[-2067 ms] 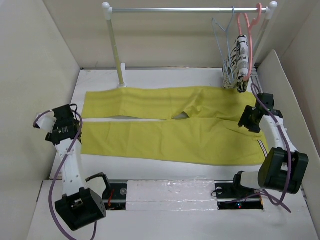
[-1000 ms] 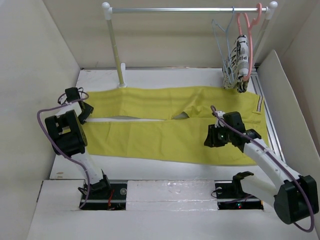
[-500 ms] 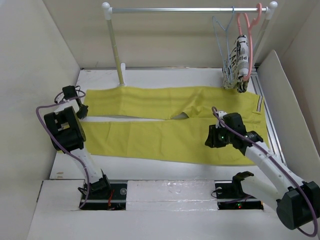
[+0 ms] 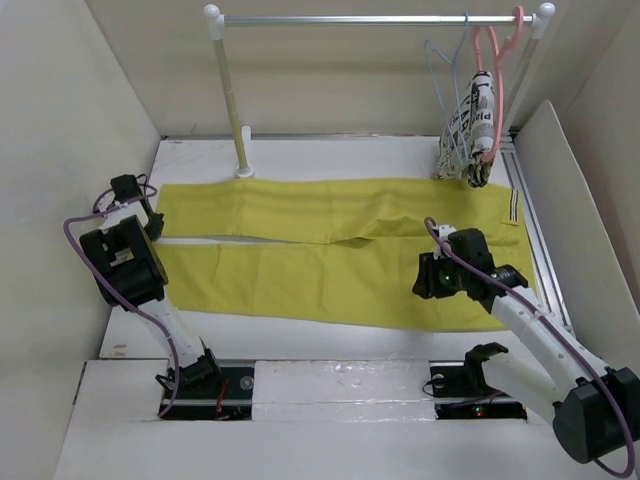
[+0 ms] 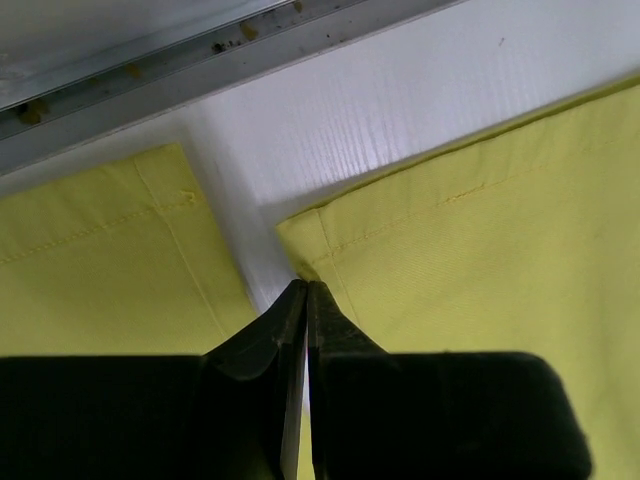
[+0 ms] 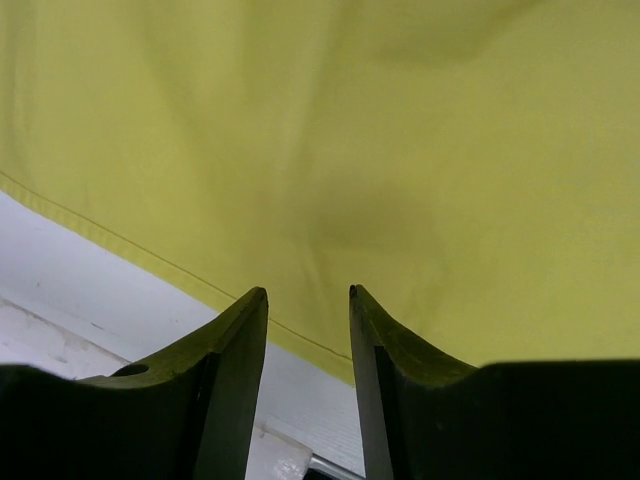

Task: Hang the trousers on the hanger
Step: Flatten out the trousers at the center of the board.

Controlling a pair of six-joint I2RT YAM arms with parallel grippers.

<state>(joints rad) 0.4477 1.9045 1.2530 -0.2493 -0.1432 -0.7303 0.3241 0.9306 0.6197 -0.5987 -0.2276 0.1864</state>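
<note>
The mustard-yellow trousers (image 4: 300, 280) lie flat across the table, legs pointing left and the striped waistband at the right. My left gripper (image 4: 152, 226) sits at the legs' left ends. In the left wrist view its jaws (image 5: 305, 286) are shut, pinching the corner of one leg's hem (image 5: 330, 250). My right gripper (image 4: 423, 280) hovers over the near leg close to the seat. It is open (image 6: 306, 293) above the cloth (image 6: 350, 120), with nothing between its fingers. The pale-blue hanger (image 4: 443, 70) hangs on the rail at the back right.
A pink hanger (image 4: 495, 90) with a black-and-white printed cloth (image 4: 470, 125) hangs beside the blue one on the metal rail (image 4: 380, 18). The rail's post (image 4: 232, 100) stands behind the trousers. White walls close in both sides (image 4: 555, 190).
The left gripper shut at the hem and drew left. The trousers slid left with it, and the gap at the crotch closed. The right jaws are less wide open than before.
</note>
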